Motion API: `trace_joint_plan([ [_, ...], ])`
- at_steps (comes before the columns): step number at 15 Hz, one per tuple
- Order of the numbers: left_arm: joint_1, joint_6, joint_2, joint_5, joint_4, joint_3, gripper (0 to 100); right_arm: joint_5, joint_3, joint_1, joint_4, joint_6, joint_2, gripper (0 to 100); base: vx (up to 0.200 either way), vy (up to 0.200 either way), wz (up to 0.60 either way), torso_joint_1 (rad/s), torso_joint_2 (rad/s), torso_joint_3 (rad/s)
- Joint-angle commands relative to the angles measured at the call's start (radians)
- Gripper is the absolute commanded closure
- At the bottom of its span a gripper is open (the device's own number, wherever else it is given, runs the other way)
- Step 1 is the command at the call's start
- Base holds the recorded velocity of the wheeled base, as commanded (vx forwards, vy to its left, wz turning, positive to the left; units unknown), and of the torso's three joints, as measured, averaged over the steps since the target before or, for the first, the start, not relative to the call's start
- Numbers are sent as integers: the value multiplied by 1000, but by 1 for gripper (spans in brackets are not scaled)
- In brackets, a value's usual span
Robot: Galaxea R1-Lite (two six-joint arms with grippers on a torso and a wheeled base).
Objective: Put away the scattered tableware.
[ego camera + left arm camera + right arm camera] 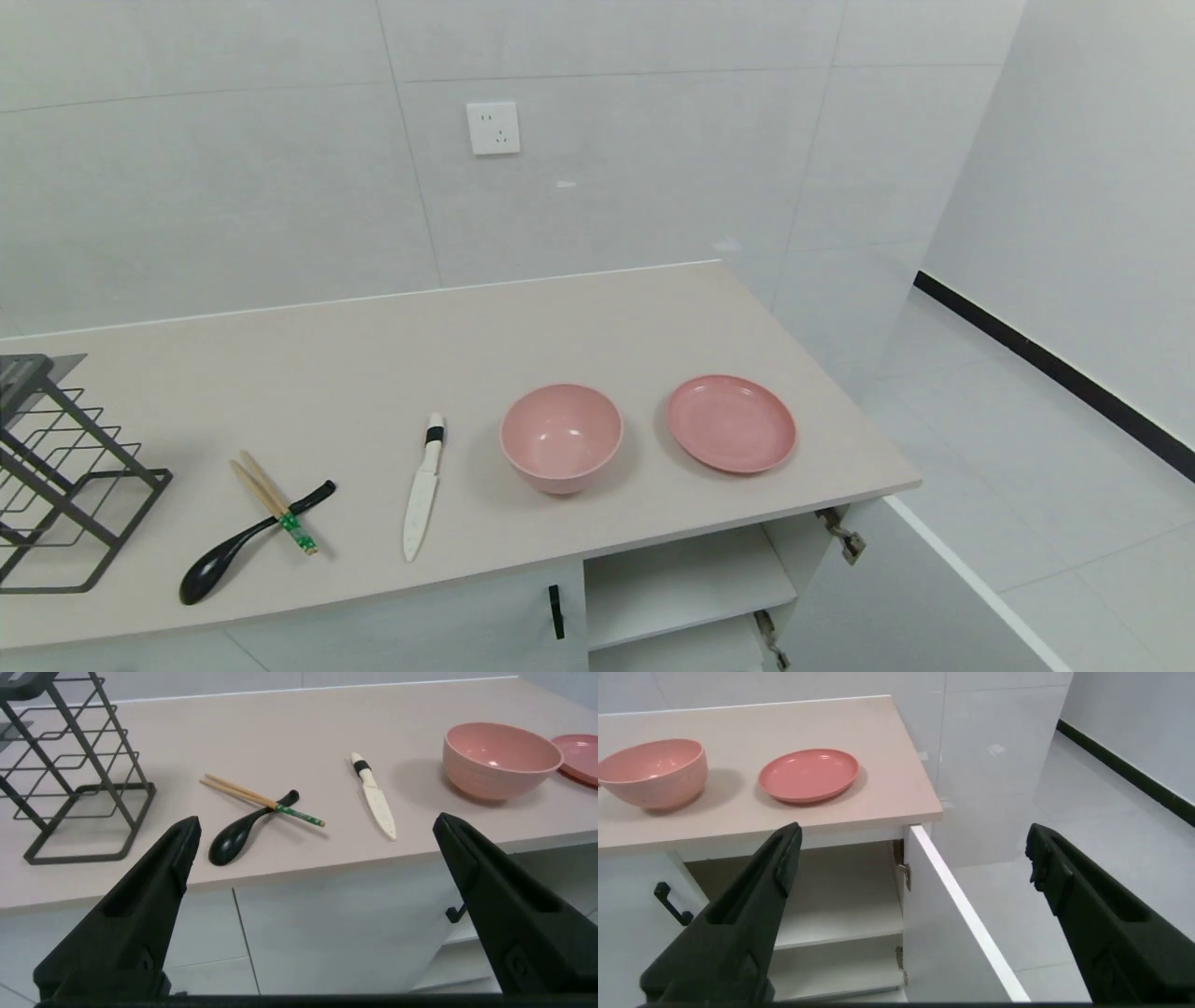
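Counter (373, 345), near front edge, left to right: spoon (245, 545) crossed by chopsticks (274, 502), knife (423, 487), bowl (561, 437), plate (731, 423) close to the right end. Rack (56, 476) cut off at left. Cabinet door (924, 597) stands open below right. Left gripper (316, 826) and right gripper (913, 838) spread wide, holding nothing, off the counter front.

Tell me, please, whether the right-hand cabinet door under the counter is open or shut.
Open. The cabinet door stands swung outward, its hinges exposed, and the shelf inside is visible.
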Motion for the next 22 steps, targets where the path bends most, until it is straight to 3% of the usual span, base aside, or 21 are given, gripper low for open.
trace_joint_plan([
  [1,0,-2,1,0,0,0,0,1,0,0,0,1,1,0,0,0,0,0,0,0],
  [4,0,-5,1,3,0,0,0,1,0,0,0,0,1,0,0,0,0,0,0,0],
  [5,0,-24,1,12,-2,0,0,1,0,0,0,-2,1,0,200,0,0,17,12,2],
  [11,2,-13,1,12,0,0,0,2,0,3,-3,-5,1,0,33,0,0,1,0,0],
  [12,0,-19,1,15,-2,0,0,8,0,2,-29,-7,1,0,0,0,0,0,0,0],
  [13,0,-21,1,17,-2,0,0,13,-51,-3,-181,-14,4,0,0,0,0,0,0,0],
  [14,2,-21,1,17,-2,0,0,16,-55,-3,-192,-17,6,0,0,0,0,0,0,0],
  [15,2,-19,1,17,-2,0,0,129,-153,-29,-239,-66,89,0,0,0,0,0,0,0],
  [16,2,-22,1,18,-2,0,0,172,-163,-23,-207,-66,119,0,0,0,0,0,0,0],
  [18,2,-33,1,31,-3,0,0,206,-160,14,-144,-66,224,0,0,0,0,0,0,0],
  [22,2,-33,1,31,-2,0,0,206,-198,99,-146,-68,478,0,0,0,0,0,0,0],
])
